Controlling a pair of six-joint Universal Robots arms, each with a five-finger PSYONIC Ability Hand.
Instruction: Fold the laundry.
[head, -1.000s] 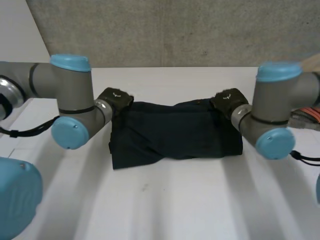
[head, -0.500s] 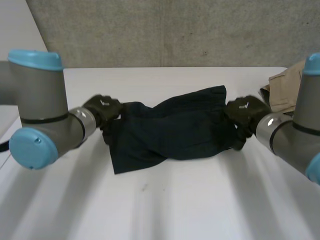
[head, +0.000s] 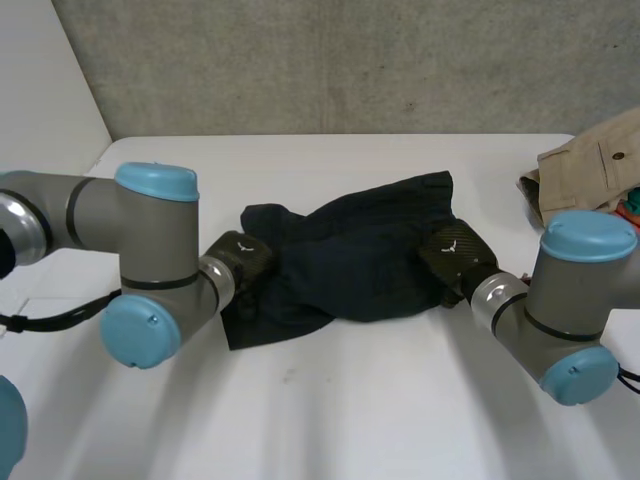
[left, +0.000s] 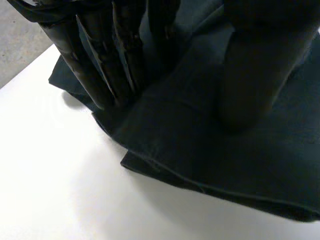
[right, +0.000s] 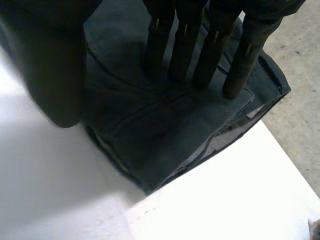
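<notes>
Cloth (head: 350, 262): dark navy, crumpled and partly folded, lying in the middle of the white bench (head: 330, 410).
Left hand (head: 243, 260): at the cloth's left edge. Fingers (left: 100, 70) straight, held apart from the thumb (left: 247, 80), tips pressing the fabric. Nothing clamped.
Right hand (head: 455, 255): at the cloth's right edge. Fingers (right: 200, 55) straight, tips resting on layered fabric, thumb apart near the cloth's rim. Nothing clamped.
Beige garment (head: 590, 165): far right of the bench, well apart from the cloth.
</notes>
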